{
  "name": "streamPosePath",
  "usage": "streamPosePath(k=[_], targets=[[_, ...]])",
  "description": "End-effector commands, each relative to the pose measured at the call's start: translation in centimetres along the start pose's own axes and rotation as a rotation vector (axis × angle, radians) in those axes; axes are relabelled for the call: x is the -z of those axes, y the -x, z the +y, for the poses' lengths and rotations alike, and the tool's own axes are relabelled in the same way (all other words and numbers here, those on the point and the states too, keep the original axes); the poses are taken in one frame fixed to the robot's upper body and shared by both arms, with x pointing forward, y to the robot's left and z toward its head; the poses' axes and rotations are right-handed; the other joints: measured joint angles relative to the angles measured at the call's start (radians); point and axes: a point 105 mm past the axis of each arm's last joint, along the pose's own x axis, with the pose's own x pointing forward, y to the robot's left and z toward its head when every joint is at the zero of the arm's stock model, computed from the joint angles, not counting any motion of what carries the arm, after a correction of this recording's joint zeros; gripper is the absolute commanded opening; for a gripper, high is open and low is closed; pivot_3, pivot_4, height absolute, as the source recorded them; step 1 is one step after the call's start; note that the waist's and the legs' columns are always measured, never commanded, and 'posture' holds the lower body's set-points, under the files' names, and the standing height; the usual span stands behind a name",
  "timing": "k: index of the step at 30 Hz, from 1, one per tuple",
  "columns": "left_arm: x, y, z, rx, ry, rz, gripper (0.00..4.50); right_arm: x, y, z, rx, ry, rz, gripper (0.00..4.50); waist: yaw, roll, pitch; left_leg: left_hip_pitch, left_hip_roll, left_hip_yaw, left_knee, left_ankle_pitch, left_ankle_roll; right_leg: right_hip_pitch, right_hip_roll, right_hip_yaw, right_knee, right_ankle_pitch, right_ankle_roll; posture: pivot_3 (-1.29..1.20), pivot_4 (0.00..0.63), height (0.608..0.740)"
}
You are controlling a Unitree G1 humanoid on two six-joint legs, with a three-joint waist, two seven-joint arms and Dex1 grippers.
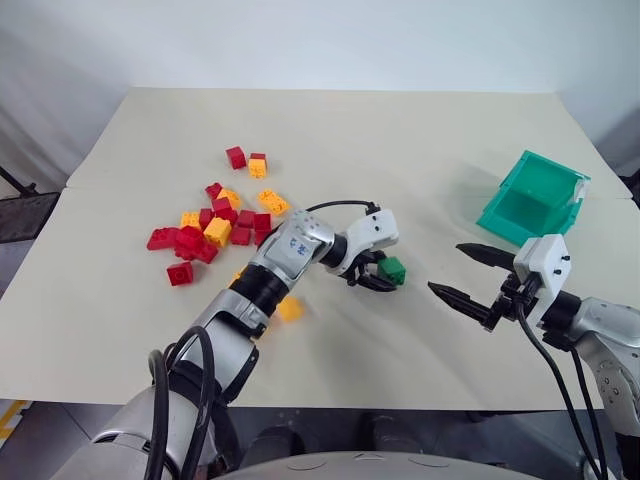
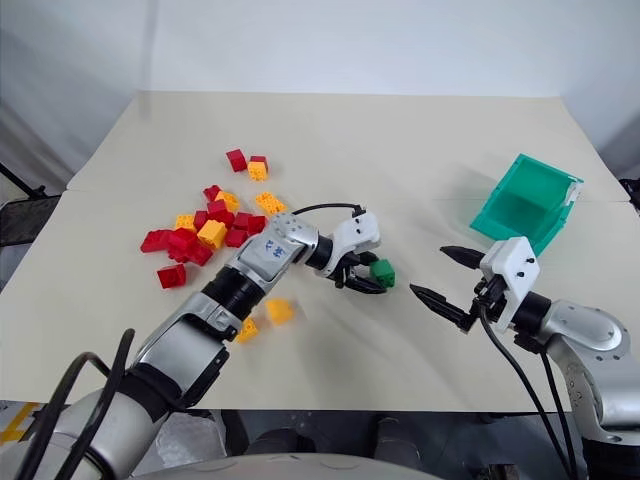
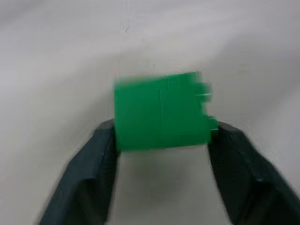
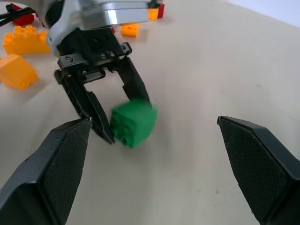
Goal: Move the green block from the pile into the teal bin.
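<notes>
The left end effector (image 1: 377, 276) reaches out over the middle of the desk (image 1: 400, 130), its two black fingers (image 4: 96, 112) set on either side of the green block (image 1: 392, 270). In the left wrist view the block sits between the fingertips with its edges blurred; the fingers stand about as wide as the block, but whether they press on it or have let go cannot be told. In the right wrist view the block is tilted, close against the near finger of the left end effector and low over the desk surface.

The right end effector (image 1: 468, 274) is spread wide and holds nothing; its fingers point toward the left end effector, and the green block lies near its fingertips, apart from them.

The teal bin (image 1: 530, 198) stands at the far right of the desk, well apart from the block and beyond the right end effector. The pile (image 1: 215, 225) of red and yellow bricks lies on the left side of the desk, behind the left arm, with a few stray yellow bricks nearer the arm.
</notes>
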Motion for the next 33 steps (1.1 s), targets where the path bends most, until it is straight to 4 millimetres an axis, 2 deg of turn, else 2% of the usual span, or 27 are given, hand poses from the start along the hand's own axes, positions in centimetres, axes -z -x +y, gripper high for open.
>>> streamPosePath(k=[1, 2, 6, 9, 11, 15, 17, 20, 23, 25, 27, 29, 33], targets=[[-1.4, 0.3, 0.2, -0.014, -0.041, -0.02, 4.32, -1.1, 0.1, -0.1, 0.004, 0.025, -0.031, 4.5, -0.003, 0.0, 0.0, 0.0, 0.0, 0.0, 0.0, 0.0, 0.0, 0.0, 0.0, 0.0, 0.0, 0.0, 0.0, 0.0, 0.15, 0.74], [-1.6, 0.5, 0.3, -0.026, -0.05, -0.022, 4.49, -1.1, 0.1, -0.2, 0.004, 0.026, -0.029, 4.5, -0.004, 0.0, 0.0, 0.0, 0.0, 0.0, 0.0, 0.0, 0.0, 0.0, 0.0, 0.0, 0.0, 0.0, 0.0, 0.0, 0.15, 0.74], [-2.0, 1.8, 0.8, -0.061, -0.077, -0.045, 4.49, -1.3, -0.1, -0.7, -0.003, 0.037, -0.022, 4.5, -0.008, 0.0, 0.0, 0.0, 0.0, -0.001, 0.0, 0.0, 0.0, 0.0, 0.0, 0.0, 0.0, 0.0, 0.0, 0.0, 0.15, 0.74], [-2.5, 4.0, 1.0, -0.09, -0.086, -0.109, 4.49, -1.5, 0.0, -1.0, -0.009, 0.043, -0.017, 4.5, -0.008, 0.0, 0.0, 0.0, 0.002, -0.002, 0.0, 0.0, 0.0, -0.001, 0.0, 0.0, 0.0, 0.0, 0.0, 0.0, 0.15, 0.74], [-2.1, 7.4, 1.5, -0.149, -0.089, -0.174, 4.49, -1.5, 0.1, -1.2, -0.018, 0.049, -0.005, 4.5, -0.01, 0.0, 0.0, 0.0, 0.002, -0.003, 0.0, 0.0, 0.0, 0.0, 0.0, 0.0, 0.0, 0.0, 0.0, 0.0, 0.15, 0.74], [0.4, 12.9, 1.0, -0.213, -0.061, -0.258, 4.49, -1.5, 0.4, -1.6, -0.03, 0.045, 0.015, 4.5, -0.017, 0.001, 0.0, 0.002, 0.004, -0.005, -0.001, 0.0, 0.0, -0.001, 0.001, 0.002, 0.001, 0.0, 0.0, 0.0, 0.15, 0.74], [2.0, 14.6, 0.8, -0.248, -0.048, -0.27, 4.49, -1.5, 0.6, -1.8, -0.032, 0.038, 0.023, 4.5, -0.016, 0.001, 0.0, 0.002, 0.004, -0.006, -0.001, 0.0, 0.0, 0.0, 0.001, 0.002, 0.001, 0.0, 0.0, 0.0, 0.15, 0.74], [4.5, 17.0, -0.6, -0.251, -0.068, -0.291, 4.49, -1.0, 1.4, -2.2, -0.031, 0.029, 0.059, 4.5, -0.007, 0.001, 0.0, 0.002, 0.003, -0.007, 0.0, 0.0, 0.0, 0.0, -0.001, 0.001, 0.001, 0.0, 0.0, 0.0, 0.15, 0.74], [7.4, 20.5, -3.0, -0.261, -0.087, -0.319, 4.49, -0.7, 3.2, -2.8, -0.014, 0.032, 0.119, 4.5, -0.009, 0.001, 0.0, 0.002, 0.002, -0.008, 0.0, 0.0, 0.0, 0.0, -0.002, 0.0, 0.001, 0.0, 0.0, 0.0, 0.15, 0.74], [7.8, 21.4, -3.5, -0.282, -0.098, -0.346, 4.49, -0.7, 3.7, -2.9, -0.011, 0.032, 0.129, 4.5, -0.008, 0.001, 0.0, 0.001, 0.002, -0.009, -0.001, -0.001, 0.0, 0.0, -0.002, 0.0, 0.0, 0.0, 0.0, 0.0, 0.15, 0.74], [9.7, 23.3, -4.5, -0.356, -0.085, -0.328, 4.49, -1.1, 4.4, -3.2, 0.001, 0.035, 0.153, 4.5, -0.007, 0.001, 0.0, 0.001, 0.002, -0.01, 0.001, -0.001, 0.0, 0.002, -0.002, -0.002, 0.0, 0.0, 0.0, 0.0, 0.15, 0.74], [10.8, 24.5, -5.6, -0.406, -0.081, -0.332, 4.49, -1.5, 4.4, -3.4, 0.009, 0.033, 0.177, 4.5, -0.012, 0.001, 0.0, 0.003, 0.002, -0.01, 0.0, -0.001, -0.001, 0.002, -0.003, 0.0, 0.001, 0.0, 0.0, 0.0, 0.15, 0.74], [10.0, 24.2, -6.7, -0.416, -0.116, -0.411, 4.49, -1.9, 2.5, -2.4, -0.038, 0.006, 0.196, 4.5, -0.015, 0.001, 0.0, 0.004, 0.004, -0.009, 0.0, -0.001, -0.002, 0.002, -0.002, -0.001, 0.001, -0.001, -0.002, 0.0, 0.15, 0.74]])
